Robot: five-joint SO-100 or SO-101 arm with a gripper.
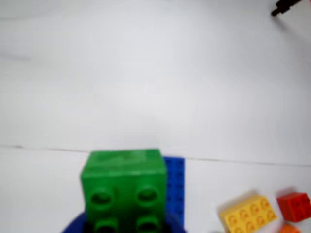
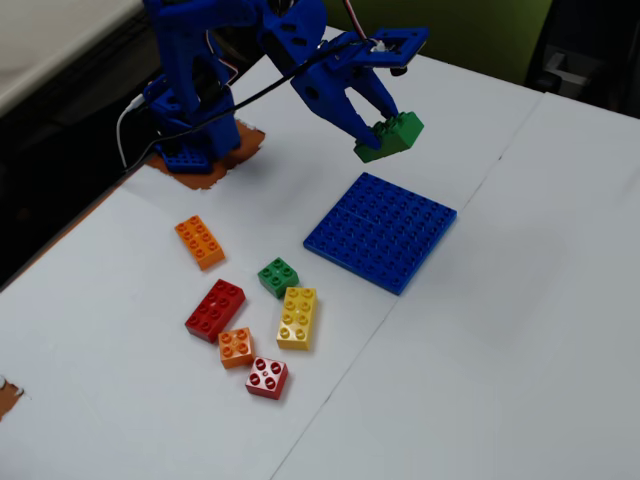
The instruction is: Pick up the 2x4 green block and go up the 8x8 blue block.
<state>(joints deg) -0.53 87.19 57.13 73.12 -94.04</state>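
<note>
My blue gripper (image 2: 377,137) is shut on the 2x4 green block (image 2: 391,136) and holds it in the air, above the far edge of the 8x8 blue block (image 2: 381,230). The blue baseplate lies flat on the white table. In the wrist view the green block (image 1: 124,187) fills the bottom middle, its studs toward the camera, with a strip of the blue baseplate (image 1: 176,189) beside and below it. The gripper's jaws are mostly out of the wrist view.
Loose bricks lie left of the baseplate: an orange 2x4 (image 2: 200,242), a small green square brick (image 2: 278,276), a red 2x4 (image 2: 215,309), a yellow 2x4 (image 2: 298,317), a small orange one (image 2: 236,346) and a small red one (image 2: 267,378). The arm's base (image 2: 190,110) stands at the back left.
</note>
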